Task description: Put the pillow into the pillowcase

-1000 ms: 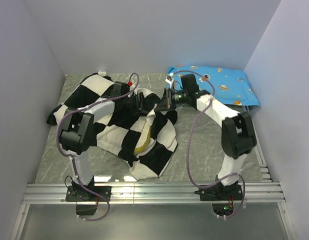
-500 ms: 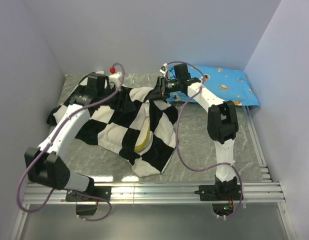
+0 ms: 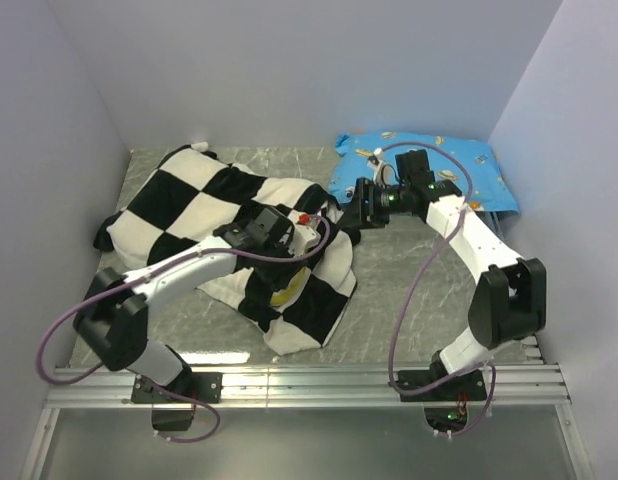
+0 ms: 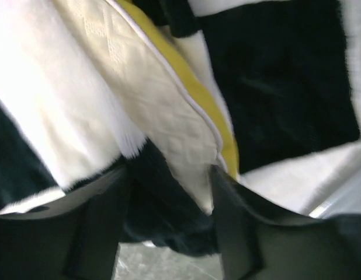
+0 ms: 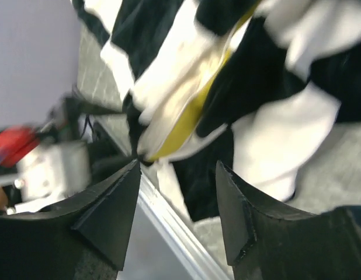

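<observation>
The black and white checkered pillowcase point(image 3: 189, 200) lies crumpled across the left and middle of the table. The cream pillow point(image 3: 285, 295) is mostly inside it, and only a yellow-edged sliver shows at the opening. My left gripper point(image 3: 324, 238) hovers low over the case's right part, open. In the left wrist view, black fabric of the pillowcase point(image 4: 169, 216) and a pillow point(image 4: 169, 116) corner lie between the spread fingers of the left gripper point(image 4: 169, 175). My right gripper point(image 3: 347, 215) is at the case's right edge, and the right wrist view shows the right gripper point(image 5: 177, 166) open and empty, facing the pillow's yellow edge point(image 5: 192, 111).
A blue cartoon-print pillow point(image 3: 459, 170) lies at the back right, just behind the right arm. Grey walls close in the left, back and right sides. A metal rail point(image 3: 309, 380) runs along the near edge by the arm bases.
The left arm moved forward from the back to the middle of the case. The right arm drew back to the right and its jaws opened. The lifted edge of the case dropped.
</observation>
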You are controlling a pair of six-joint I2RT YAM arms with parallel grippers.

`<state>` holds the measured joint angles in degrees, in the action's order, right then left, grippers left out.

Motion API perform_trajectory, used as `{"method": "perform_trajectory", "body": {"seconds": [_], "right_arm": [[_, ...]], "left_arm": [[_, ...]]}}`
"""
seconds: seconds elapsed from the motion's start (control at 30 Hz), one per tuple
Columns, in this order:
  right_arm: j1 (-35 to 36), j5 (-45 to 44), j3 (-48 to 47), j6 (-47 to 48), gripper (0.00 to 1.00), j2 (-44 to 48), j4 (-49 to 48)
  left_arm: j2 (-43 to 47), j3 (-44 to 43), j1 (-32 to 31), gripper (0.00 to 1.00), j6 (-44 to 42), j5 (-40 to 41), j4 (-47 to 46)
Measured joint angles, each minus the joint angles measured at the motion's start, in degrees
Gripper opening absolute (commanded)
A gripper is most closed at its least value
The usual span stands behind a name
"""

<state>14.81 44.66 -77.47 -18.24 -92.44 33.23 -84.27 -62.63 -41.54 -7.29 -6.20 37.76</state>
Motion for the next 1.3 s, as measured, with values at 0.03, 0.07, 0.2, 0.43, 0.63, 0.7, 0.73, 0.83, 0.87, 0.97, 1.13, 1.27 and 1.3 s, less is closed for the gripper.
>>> {"method": "perform_trajectory", "body": {"seconds": [0.03, 0.07, 0.2, 0.43, 0.63, 0.7, 0.73, 0.83, 0.87, 0.97, 1.13, 1.27, 1.3], "right_arm": [[0.2, 0.1, 1.7, 0.2, 0.55, 1.3, 0.0], [0.4, 0.4, 3.7, 0.2, 0.54, 2.5, 0.0], [1.8, 2.4, 12.1, -0.9, 0.62, 2.7, -1.8], [5.9, 2.3, 16.0, -3.7, 0.60, -4.5, -6.8], [7.5, 0.2, 15.4, -9.5, 0.53, -9.2, -15.8], [8.2, -0.4, 15.0, -11.4, 0.53, -11.5, -18.5], [8.6, -0.6, 14.6, -12.4, 0.54, -12.8, -19.8], [9.5, -0.9, 13.6, -15.3, 0.58, -16.2, -22.9], [9.7, -0.9, 13.5, -16.0, 0.58, -16.8, -23.8], [10.1, -0.6, 13.3, -18.6, 0.59, -18.1, -26.4], [10.1, 0.0, 13.3, -20.9, 0.59, -18.1, -28.0], [10.4, -0.5, 13.2, -22.0, 0.56, -18.3, -28.3], [10.6, -0.7, 12.7, -22.2, 0.55, -18.7, -27.9]], "left_arm": [[-1.3, 0.0, -0.3, 0.56, 0.0, 0.6, -0.4], [-3.1, -0.1, -0.6, 0.54, 0.0, 1.7, -1.0], [-9.7, -1.4, -1.0, 0.02, 1.1, 3.7, -2.4], [-12.1, -5.8, 4.9, 0.00, 5.2, -5.3, -2.0], [-11.9, -7.8, 13.1, 0.00, 8.3, -17.9, -1.7], [-12.0, -8.2, 14.1, 0.00, 8.6, -20.2, -1.7], [-12.0, -8.3, 14.3, 0.00, 8.6, -21.0, -1.7], [-12.0, -8.4, 14.2, 0.00, 8.6, -22.4, -1.6], [-12.0, -8.5, 14.2, 0.00, 8.6, -22.6, -1.5], [-12.0, -8.5, 14.4, 0.00, 8.6, -23.0, -1.5], [-12.0, -8.5, 14.6, 0.00, 8.6, -23.5, -1.5], [-12.0, -8.5, 14.8, 0.00, 8.6, -24.2, -1.6], [-12.0, -8.5, 14.9, 0.00, 8.6, -24.4, -1.6]]}}
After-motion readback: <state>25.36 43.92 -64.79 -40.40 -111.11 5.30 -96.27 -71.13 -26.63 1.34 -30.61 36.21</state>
